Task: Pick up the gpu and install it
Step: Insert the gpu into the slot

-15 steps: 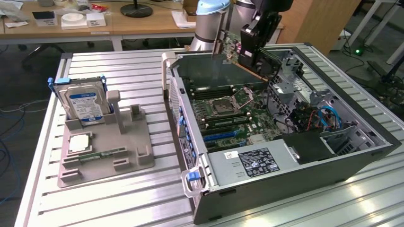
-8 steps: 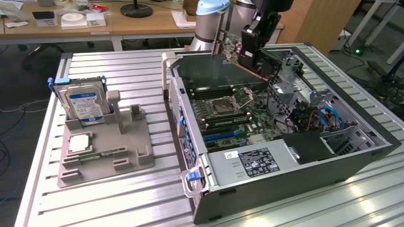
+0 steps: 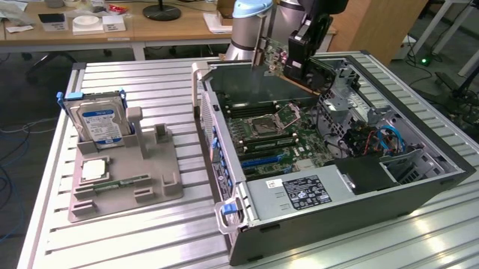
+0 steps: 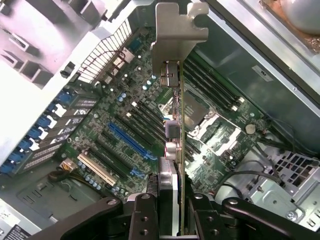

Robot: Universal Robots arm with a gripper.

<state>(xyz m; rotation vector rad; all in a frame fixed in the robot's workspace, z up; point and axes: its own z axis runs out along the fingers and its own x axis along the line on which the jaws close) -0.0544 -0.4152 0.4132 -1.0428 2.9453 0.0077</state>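
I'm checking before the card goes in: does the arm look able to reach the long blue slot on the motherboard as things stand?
Probably yes: the case is open, the gripper holds the gpu above the motherboard, and nothing lies over the blue slot.

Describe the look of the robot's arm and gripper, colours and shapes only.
The arm is a silver-grey cylindrical tube with a light blue joint cap. The gripper is black and boxy. Its fingers are black metal bars joined by linkages, with round pivot pins and small screw holes.
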